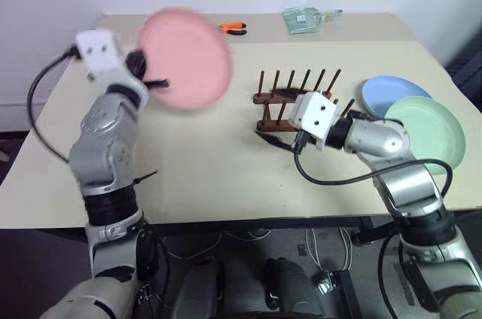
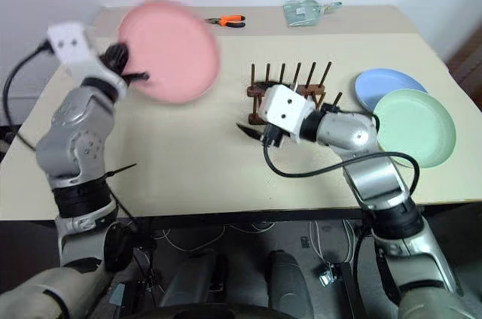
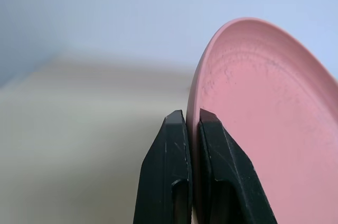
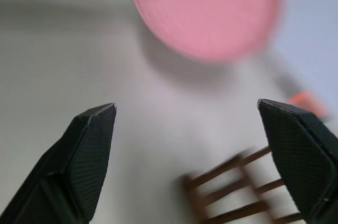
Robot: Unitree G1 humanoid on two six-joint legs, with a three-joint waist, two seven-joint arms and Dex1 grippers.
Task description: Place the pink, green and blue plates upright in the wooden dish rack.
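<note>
Item: round pink plastic plate (image 1: 186, 57), held in the air above the left part of the cream desk (image 1: 203, 161), tilted up with its face toward the camera. Left gripper (image 3: 191, 121) clamped tight on its rim, one black finger (image 3: 168, 171) either side.

Item: small dark brown wooden dish rack (image 1: 290, 97) with two rows of thin upright pegs, standing on the desk right of centre; no plate in it.

Item: right gripper (image 4: 187, 110), spread wide and holding nothing, just in front of the rack.

Item: round light blue plate (image 1: 390, 93) and round pale green plate (image 1: 425, 129), lying flat at the desk's right edge, green overlapping blue.

Item: orange-handled pliers (image 1: 233, 28) and a small translucent green dustpan, far edge.
</note>
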